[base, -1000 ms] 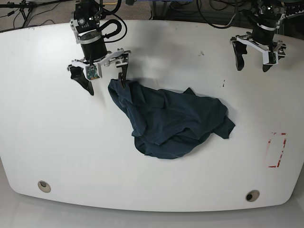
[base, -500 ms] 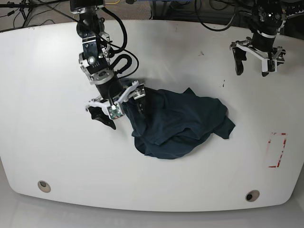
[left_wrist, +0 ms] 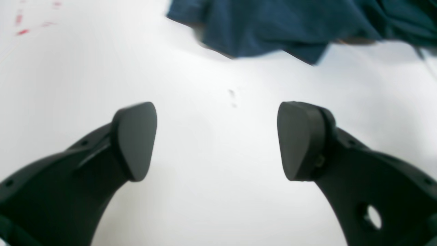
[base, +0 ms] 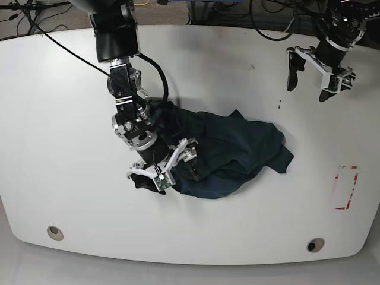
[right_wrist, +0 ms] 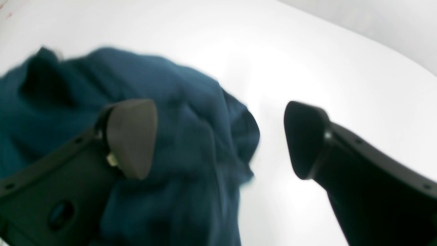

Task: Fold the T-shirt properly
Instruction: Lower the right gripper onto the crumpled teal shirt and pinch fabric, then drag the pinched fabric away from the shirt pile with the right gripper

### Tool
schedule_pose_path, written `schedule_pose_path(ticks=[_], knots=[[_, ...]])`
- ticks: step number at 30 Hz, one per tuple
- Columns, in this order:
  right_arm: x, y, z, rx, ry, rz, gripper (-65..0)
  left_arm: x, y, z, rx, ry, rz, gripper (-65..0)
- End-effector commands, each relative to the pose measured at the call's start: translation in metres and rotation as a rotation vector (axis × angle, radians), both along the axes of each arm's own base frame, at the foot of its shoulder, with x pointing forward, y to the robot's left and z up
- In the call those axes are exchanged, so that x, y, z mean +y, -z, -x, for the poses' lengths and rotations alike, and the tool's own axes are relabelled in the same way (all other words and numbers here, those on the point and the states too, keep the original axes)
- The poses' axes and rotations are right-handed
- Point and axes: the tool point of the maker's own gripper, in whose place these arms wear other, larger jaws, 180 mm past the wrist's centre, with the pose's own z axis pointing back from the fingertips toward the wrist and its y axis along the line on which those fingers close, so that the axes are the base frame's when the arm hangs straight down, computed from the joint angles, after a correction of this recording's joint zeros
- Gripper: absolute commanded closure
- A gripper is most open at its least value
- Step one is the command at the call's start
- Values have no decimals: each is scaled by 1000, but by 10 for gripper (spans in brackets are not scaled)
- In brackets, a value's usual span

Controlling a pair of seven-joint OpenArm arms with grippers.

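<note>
T-shirt (base: 231, 151) lies crumpled mid-table (base: 59, 148). Your right gripper (base: 168, 172) hangs spread wide over its near-left edge, one finger (right_wrist: 131, 136) above cloth, holding nothing. Your left gripper (base: 313, 75) is parted too, well apart at the far corner.

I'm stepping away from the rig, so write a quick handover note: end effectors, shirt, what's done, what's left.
Right end effector: open, holding nothing, over the near-left edge of the T-shirt; one finger above cloth, the other above bare table.
Left end effector: open, empty, above bare table at the far side, well clear of the shirt.
T-shirt: crumpled heap at mid-table, not spread.
Done: no fold visible.
Left: grasp, flatten, then fold.
</note>
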Motion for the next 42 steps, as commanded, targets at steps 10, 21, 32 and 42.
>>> schedule_pose_path(ticks=[10,21,32,42], knots=[[43,3,-32,79,-82,-47,-561,5,-9,0,-34,-20,7,-512],[46,42,-23,182,-81,-61,-558,5,-9,0,-34,-18,4,-512],[28,46,-18,220,-40,-198,-533,5,-9,0,-33,-17,4,-512],[29,49,-13,226,-46,-200,-197,3,-8,0,-33,-14,8,-512]])
